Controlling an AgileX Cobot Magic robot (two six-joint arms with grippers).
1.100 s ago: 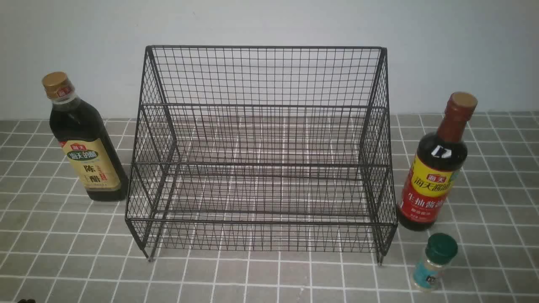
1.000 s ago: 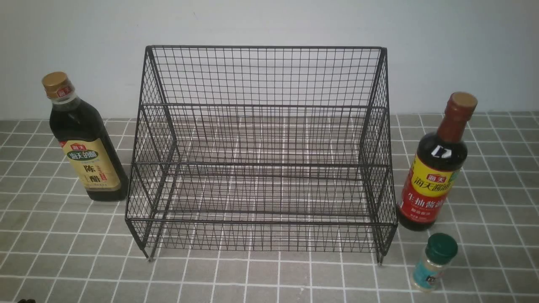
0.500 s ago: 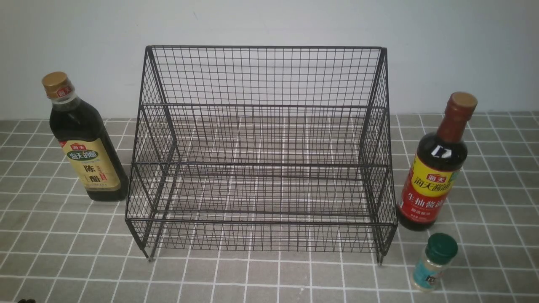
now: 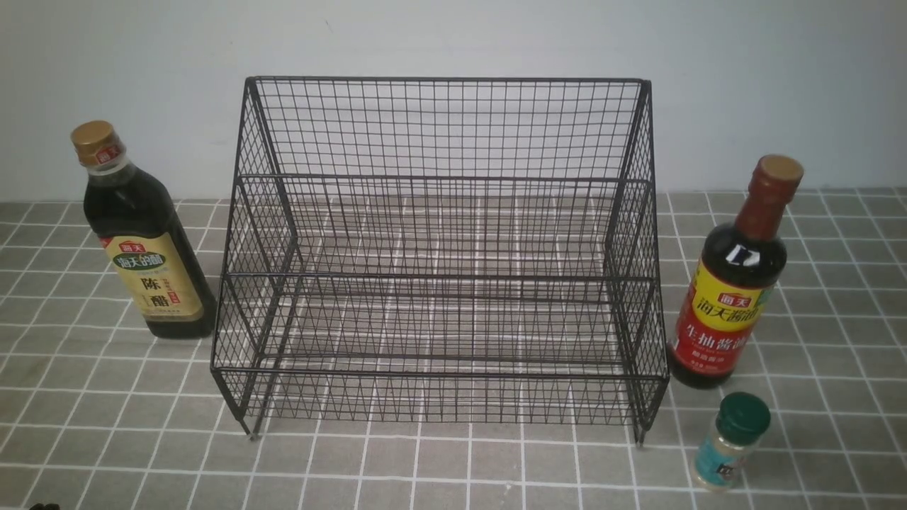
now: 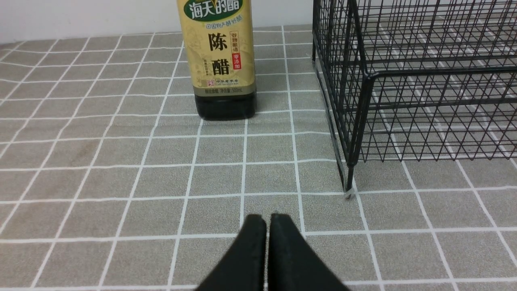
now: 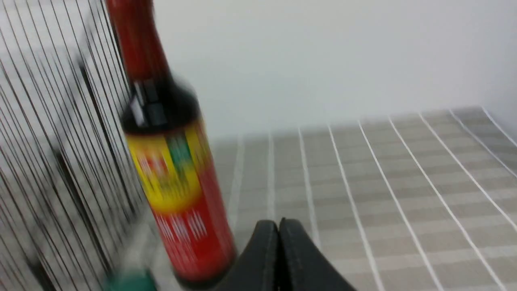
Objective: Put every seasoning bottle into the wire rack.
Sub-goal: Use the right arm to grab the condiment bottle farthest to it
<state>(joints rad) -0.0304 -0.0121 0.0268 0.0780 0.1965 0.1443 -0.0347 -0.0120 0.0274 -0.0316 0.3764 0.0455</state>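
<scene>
Standing upright on the grey tiled table, all three seasoning bottles are outside the wire rack, which sits in the middle on its short feet. Taking the rack as the dial's centre in the front view, the gold-capped bottle is at 9 o'clock, just beside the rack's side. The red-necked bottle is at 3 o'clock, close to the other side, and the green-capped shaker is at about 4 o'clock, just in front of that bottle.

The left gripper has its two black jaws pressed together, holding nothing. It sits low over the tiles, with the gold-capped bottle ahead of it and well apart. The right gripper also has its jaws together and empty. Its picture is blurred, but the red-necked bottle stands near, ahead and to one side, beside the rack's mesh.

Count: three bottles, one rack, two grippers.
</scene>
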